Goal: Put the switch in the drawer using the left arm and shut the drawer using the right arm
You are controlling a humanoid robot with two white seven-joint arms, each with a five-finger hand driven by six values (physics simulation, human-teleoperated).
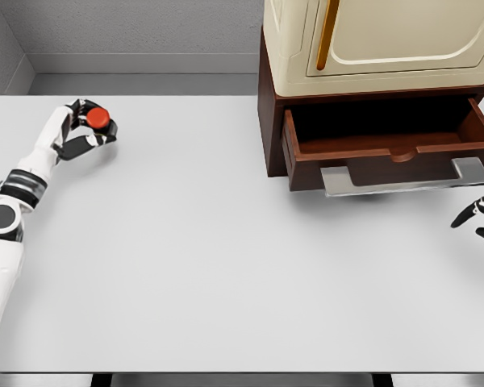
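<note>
Reaching across the far left of the white table (185, 266), the left hand (85, 129) has its dark fingers (87, 143) curled around the switch (98, 118), a small round red button that shows between the thumb side and the upper fingers. The white left arm (12, 210) runs up from the lower left corner, with a black-banded wrist just behind the hand. Hand and switch sit near the table's back left corner, well apart from the cabinet.

The cabinet (268, 121) stands at the table's back right. Its base is dark reddish-brown wood, and a cream-coloured upper unit (371, 40) with a door and a narrow orange-brown handle strip (328, 24) rests on top of it. The drawer (387, 149) in the wooden base is pulled out toward the camera; its inside is dark and nothing can be seen in it. A flat grey metal handle (403, 179) runs along the drawer's front, jutting out over the table.

The right hand (482, 218) shows only partly at the right edge, below and to the right of the drawer handle and not touching it. Its black-and-white fingers (468, 214) are spread loosely toward the left and hold nothing. Grey wall and floor lie behind the table.
</note>
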